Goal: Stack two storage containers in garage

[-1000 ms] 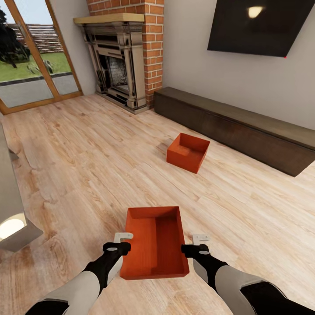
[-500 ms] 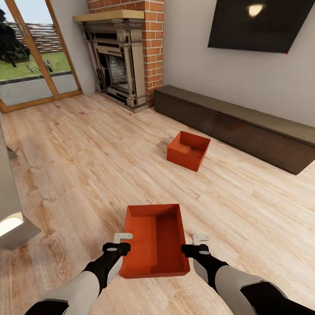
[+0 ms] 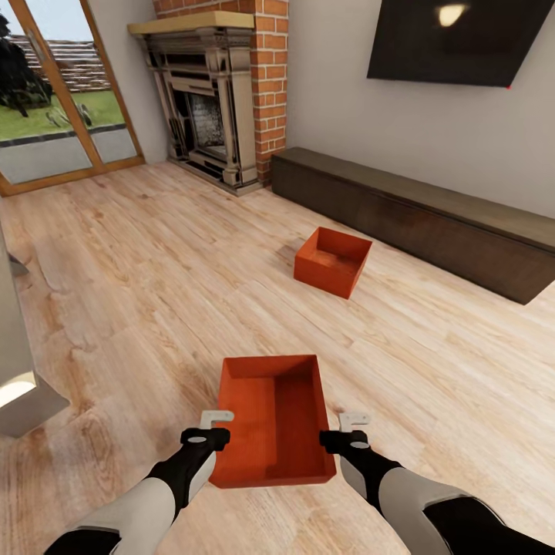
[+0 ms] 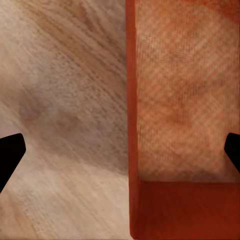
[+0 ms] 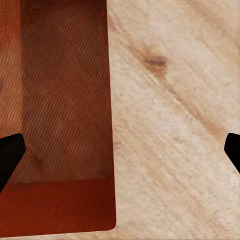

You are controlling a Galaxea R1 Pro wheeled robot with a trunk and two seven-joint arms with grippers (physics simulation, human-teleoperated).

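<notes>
Straddling the near storage container [image 3: 274, 420] at 6 o'clock, I am holding the left gripper [image 3: 214, 428] and right gripper [image 3: 347, 430] wide over its side walls. Far storage container [image 3: 332, 261] is sitting at 1 o'clock on the living room floor [image 3: 139, 293]; nothing is lifted or in the garage yet.

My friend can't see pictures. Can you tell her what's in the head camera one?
An orange-red box sits on the wood floor between the robot's left gripper and right gripper. A second box sits farther off, near a dark bench and a brick fireplace.
</notes>
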